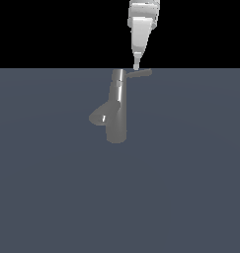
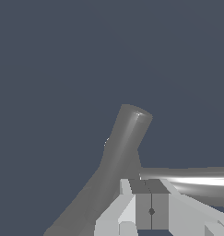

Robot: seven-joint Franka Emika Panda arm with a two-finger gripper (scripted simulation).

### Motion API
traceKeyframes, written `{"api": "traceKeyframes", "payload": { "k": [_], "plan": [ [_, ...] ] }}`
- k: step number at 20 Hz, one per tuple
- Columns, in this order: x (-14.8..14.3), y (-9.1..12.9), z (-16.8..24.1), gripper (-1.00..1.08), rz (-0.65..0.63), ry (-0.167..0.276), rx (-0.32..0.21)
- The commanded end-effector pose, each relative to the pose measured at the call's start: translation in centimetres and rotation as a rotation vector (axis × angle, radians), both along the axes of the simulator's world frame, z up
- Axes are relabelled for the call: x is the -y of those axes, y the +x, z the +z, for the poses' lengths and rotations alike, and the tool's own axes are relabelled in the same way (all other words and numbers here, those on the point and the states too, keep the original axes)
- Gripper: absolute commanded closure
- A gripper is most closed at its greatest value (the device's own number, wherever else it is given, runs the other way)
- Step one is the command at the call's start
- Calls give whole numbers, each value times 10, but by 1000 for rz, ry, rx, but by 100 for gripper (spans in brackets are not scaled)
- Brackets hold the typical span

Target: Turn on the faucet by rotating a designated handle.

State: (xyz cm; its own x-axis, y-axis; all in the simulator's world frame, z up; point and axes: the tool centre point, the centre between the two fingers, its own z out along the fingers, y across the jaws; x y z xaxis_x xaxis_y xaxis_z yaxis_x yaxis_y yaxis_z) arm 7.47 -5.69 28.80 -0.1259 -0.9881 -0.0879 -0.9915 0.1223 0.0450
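The faucet (image 1: 117, 106) is a tall glossy grey column standing on the grey floor, with a stubby spout (image 1: 98, 116) branching toward the exterior view's left. The handle (image 1: 141, 73) is a thin rod sticking out from the column's top toward the exterior view's right. My gripper (image 1: 137, 65) comes down from above, and its tip is right at the handle, close to the column's top. I cannot tell whether they touch. In the wrist view the fingers (image 2: 143, 209) are pressed together with nothing between them. The bright handle (image 2: 196, 180) runs sideways behind them, and the faucet body (image 2: 125, 143) stretches away.
A flat dark grey floor (image 1: 190, 188) lies all around the faucet. The background above its far edge is black. No other objects show in either view.
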Motion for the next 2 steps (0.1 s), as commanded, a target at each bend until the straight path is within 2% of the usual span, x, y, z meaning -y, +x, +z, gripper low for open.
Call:
{"api": "traceKeyframes", "payload": {
  "k": [1,2],
  "plan": [
    [36,-4,-14,108,-43,-11,-23],
    [36,-4,-14,108,-43,-11,-23]
  ]
}}
